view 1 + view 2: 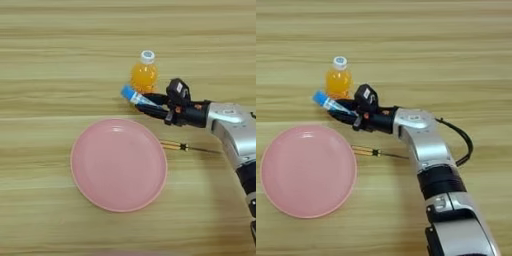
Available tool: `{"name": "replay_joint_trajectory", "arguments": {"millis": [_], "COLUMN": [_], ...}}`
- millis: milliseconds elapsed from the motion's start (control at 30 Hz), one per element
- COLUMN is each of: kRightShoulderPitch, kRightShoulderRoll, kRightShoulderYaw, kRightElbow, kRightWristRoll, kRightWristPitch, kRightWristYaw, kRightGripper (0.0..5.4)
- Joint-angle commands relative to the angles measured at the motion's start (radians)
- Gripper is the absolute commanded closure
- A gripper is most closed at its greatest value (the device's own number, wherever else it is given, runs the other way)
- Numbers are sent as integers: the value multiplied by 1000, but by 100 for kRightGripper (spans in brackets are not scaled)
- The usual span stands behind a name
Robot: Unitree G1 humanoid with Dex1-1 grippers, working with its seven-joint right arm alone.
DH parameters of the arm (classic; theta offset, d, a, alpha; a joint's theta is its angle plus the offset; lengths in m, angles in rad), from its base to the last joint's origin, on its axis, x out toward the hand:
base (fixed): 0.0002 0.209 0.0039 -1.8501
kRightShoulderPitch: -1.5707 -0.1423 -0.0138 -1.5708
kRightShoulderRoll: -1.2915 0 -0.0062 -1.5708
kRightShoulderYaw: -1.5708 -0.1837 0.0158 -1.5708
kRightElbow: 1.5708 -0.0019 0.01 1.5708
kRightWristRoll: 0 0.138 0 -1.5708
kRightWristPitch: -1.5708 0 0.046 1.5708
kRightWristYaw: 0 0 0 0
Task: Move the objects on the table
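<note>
The pincer (146,106) is gripping the blue tube (134,95) just in front of the orange bottle (144,74), its black fingers covering the tube's near end. The screwdriver (372,152) is lying on the counter (50,60) beside the pink plate (118,164), its thin tip running under the silver forearm.

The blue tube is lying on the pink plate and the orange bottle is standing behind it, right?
Not quite. The blue tube isn't on the pink plate; it sits in the gripper, off the plate's far edge, as the left eye view shows. The plate has nothing on it. The orange bottle does stand upright just behind the tube.
</note>
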Motion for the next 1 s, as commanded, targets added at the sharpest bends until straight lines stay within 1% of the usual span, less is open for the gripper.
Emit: {"name": "replay_joint_trajectory", "arguments": {"millis": [33,267,533,800,1000], "kRightShoulderPitch": [-96,-110,-121,-109,-106], "kRightShoulderRoll": [-28,-23,-18,-22,-21], "kRightShoulderYaw": [-14,-1,5,23,31], "kRightElbow": [17,101,160,177,190], "kRightWristRoll": [-9,-36,-54,-70,-86], "kRightWristPitch": [-42,-67,-92,-85,-83], "kRightWristYaw": [-14,-3,2,32,37], "kRightGripper": [399,399,399,399,399]}}
